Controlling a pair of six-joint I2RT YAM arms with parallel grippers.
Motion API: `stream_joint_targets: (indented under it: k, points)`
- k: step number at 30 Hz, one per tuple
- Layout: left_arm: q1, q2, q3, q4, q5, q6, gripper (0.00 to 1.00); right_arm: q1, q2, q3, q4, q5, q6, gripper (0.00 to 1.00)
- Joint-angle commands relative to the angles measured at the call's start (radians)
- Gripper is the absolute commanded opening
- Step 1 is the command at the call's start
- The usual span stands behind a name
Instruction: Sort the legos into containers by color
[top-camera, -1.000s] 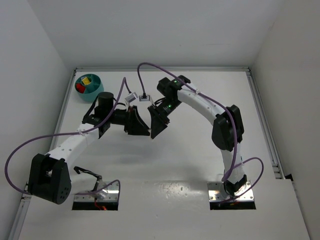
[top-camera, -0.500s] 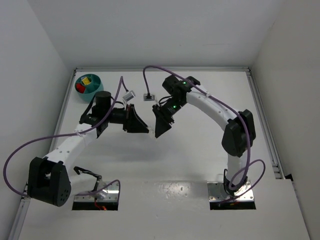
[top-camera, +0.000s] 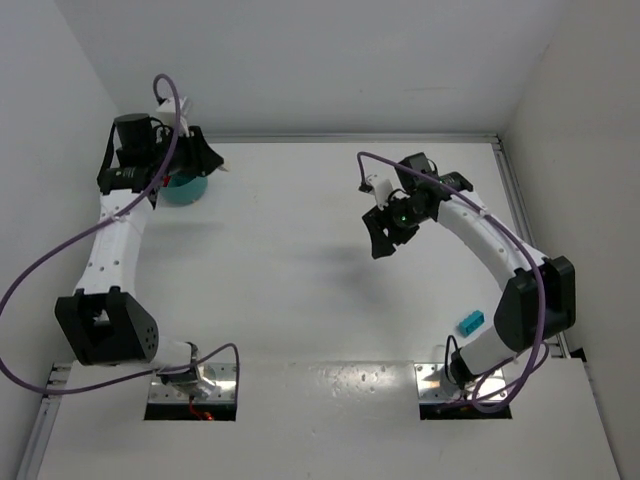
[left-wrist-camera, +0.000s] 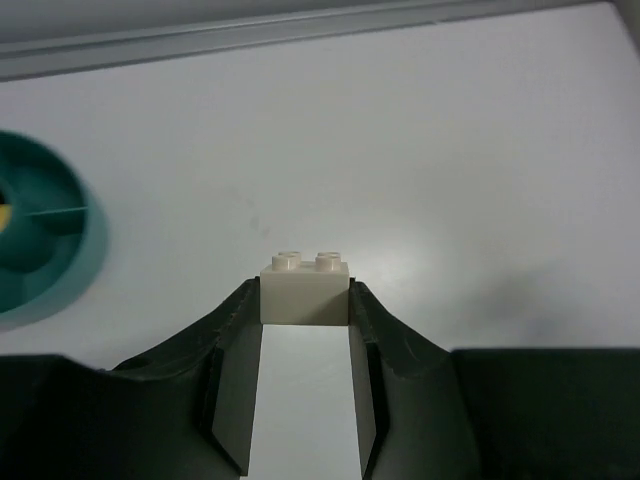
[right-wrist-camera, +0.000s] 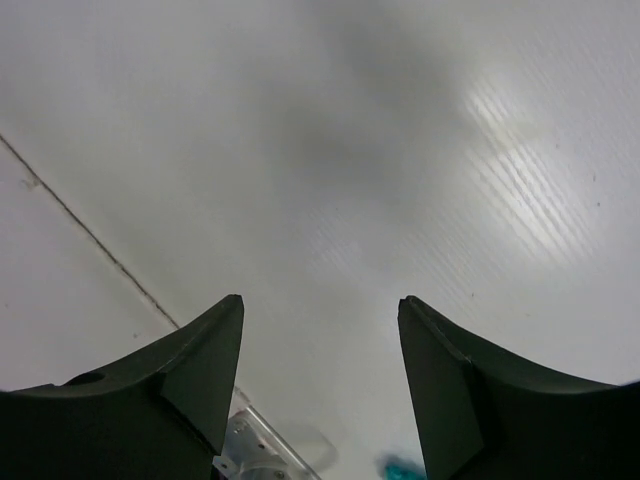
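Note:
My left gripper (left-wrist-camera: 305, 297) is shut on a small cream-white lego (left-wrist-camera: 305, 288), held at its fingertips above the table. In the top view the left gripper (top-camera: 214, 163) is at the far left, just right of the teal bowl (top-camera: 183, 191). The bowl also shows at the left edge of the left wrist view (left-wrist-camera: 45, 262), with a divider and a bit of yellow inside. My right gripper (top-camera: 384, 243) hangs open and empty over the middle right of the table, and is open in its wrist view (right-wrist-camera: 320, 320). A cyan lego (top-camera: 471, 321) lies on the table near the right arm's base.
A raised rail (top-camera: 350, 137) runs along the table's far edge, and another rail (top-camera: 530, 250) along the right side. The arms' metal mounting plates (top-camera: 463, 385) sit at the near edge. The left arm's purple cable (top-camera: 40, 270) loops out to the left.
The two grippers were close together at the table's centre. The left arm has swung to the far left beside the bowl. The right gripper has drawn back to the right. The cyan lego is now uncovered.

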Motion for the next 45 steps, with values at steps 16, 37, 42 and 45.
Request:
stream_joint_targets:
  k: [16,37,42,45]
  points:
    - [0.056,0.586,0.504,0.114,-0.441,0.066,0.04,-0.062,-0.051,-0.057,0.092,0.007,0.040,0.64]
    - [0.106,0.768,0.620,0.084,-0.372,0.198,0.14,-0.081,-0.032,-0.057,0.073,-0.013,0.040,0.64]
    - [0.106,0.798,0.656,0.049,-0.372,0.221,0.16,-0.081,-0.014,-0.057,0.073,-0.013,0.040,0.64]
    - [0.106,0.808,0.665,0.037,-0.372,0.244,0.17,-0.081,-0.014,-0.047,0.073,-0.013,0.040,0.62]
